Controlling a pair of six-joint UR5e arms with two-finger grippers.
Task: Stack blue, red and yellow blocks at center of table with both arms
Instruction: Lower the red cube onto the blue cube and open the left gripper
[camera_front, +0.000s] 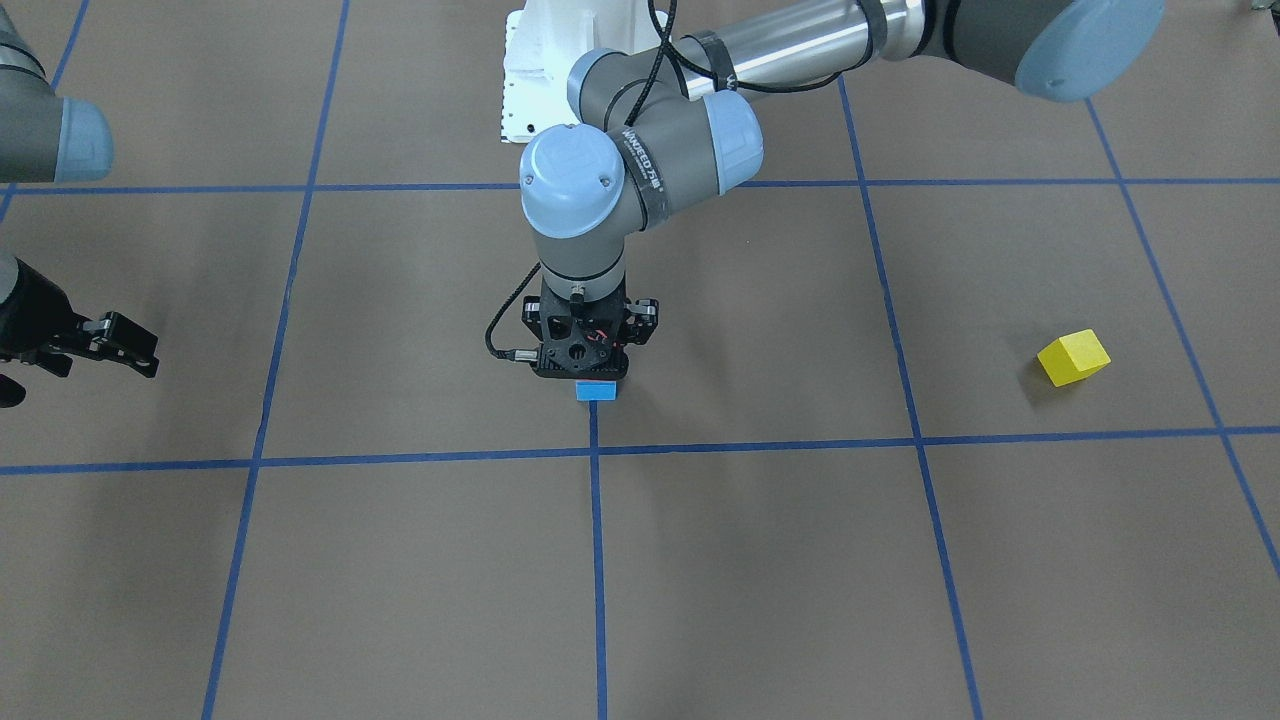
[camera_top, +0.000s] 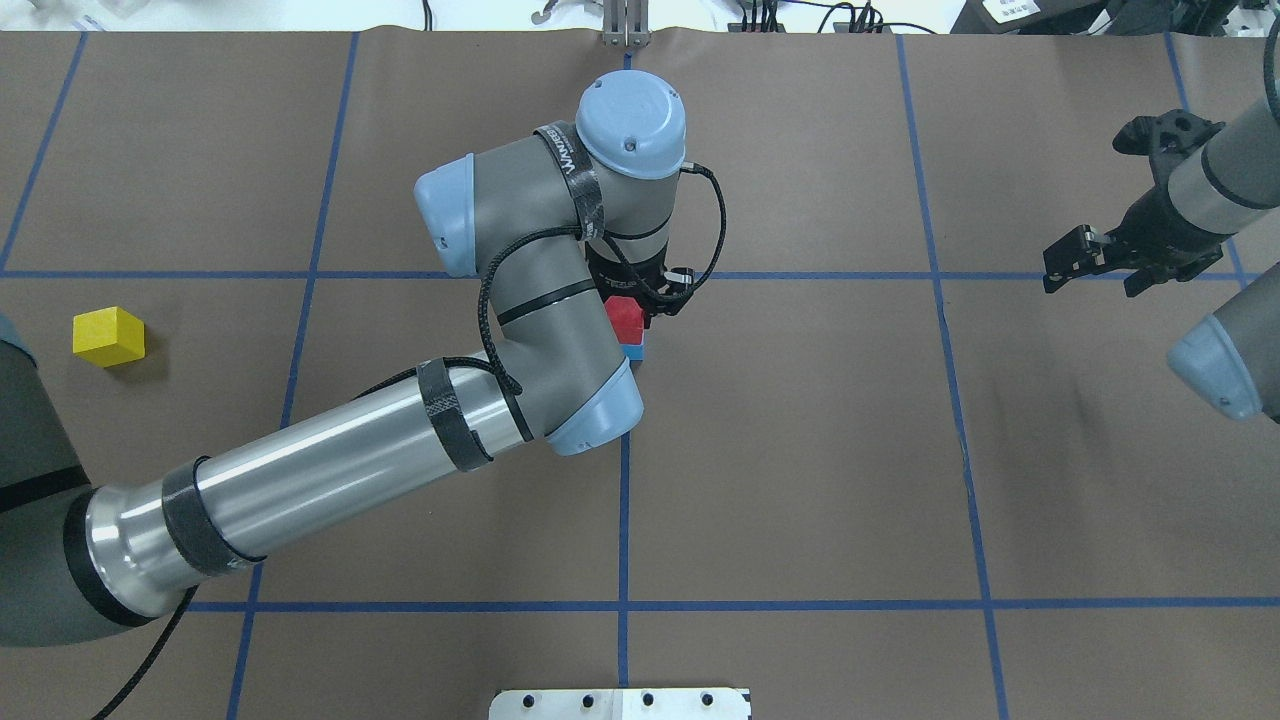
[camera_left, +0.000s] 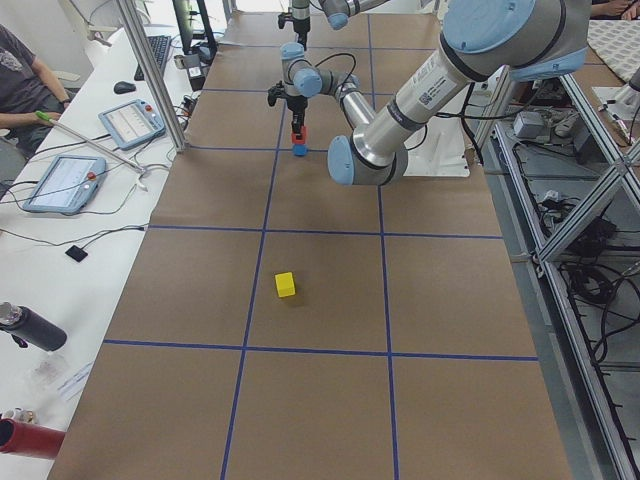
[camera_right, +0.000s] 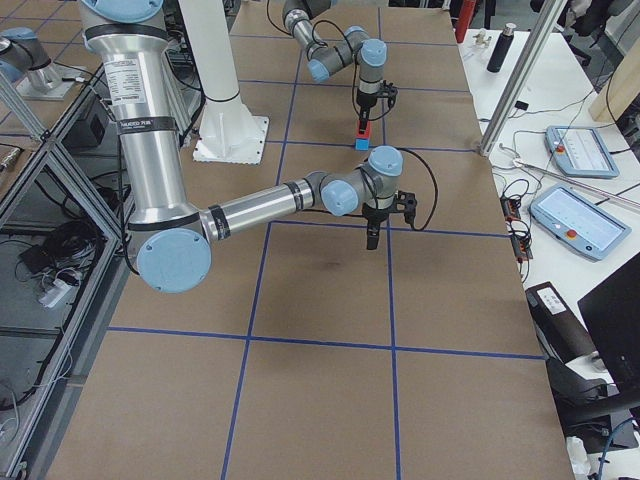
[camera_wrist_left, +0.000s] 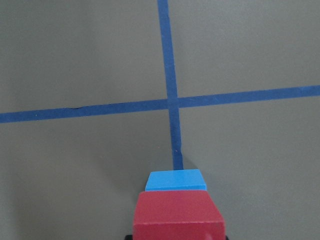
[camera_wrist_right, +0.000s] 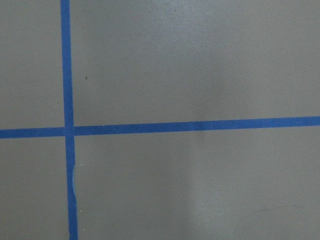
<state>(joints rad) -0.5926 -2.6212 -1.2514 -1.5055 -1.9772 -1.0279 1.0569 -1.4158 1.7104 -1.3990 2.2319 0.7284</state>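
Note:
A red block (camera_top: 624, 317) sits on top of a blue block (camera_top: 634, 351) near the table's centre crossing. My left gripper (camera_top: 640, 300) stands straight down over the stack and is shut on the red block. In the left wrist view the red block (camera_wrist_left: 177, 215) fills the bottom, with the blue block (camera_wrist_left: 176, 180) showing just beyond it. In the front view only the blue block (camera_front: 596, 391) shows under the left gripper (camera_front: 588, 372). The yellow block (camera_top: 109, 336) lies alone far out on my left side. My right gripper (camera_top: 1095, 265) is open and empty, above the table on my right.
Brown paper with a blue tape grid (camera_top: 624, 520) covers the table. The left arm's elbow and forearm (camera_top: 400, 440) lie further back than the stack and the yellow block. The white robot base plate (camera_front: 525, 80) is at the back.

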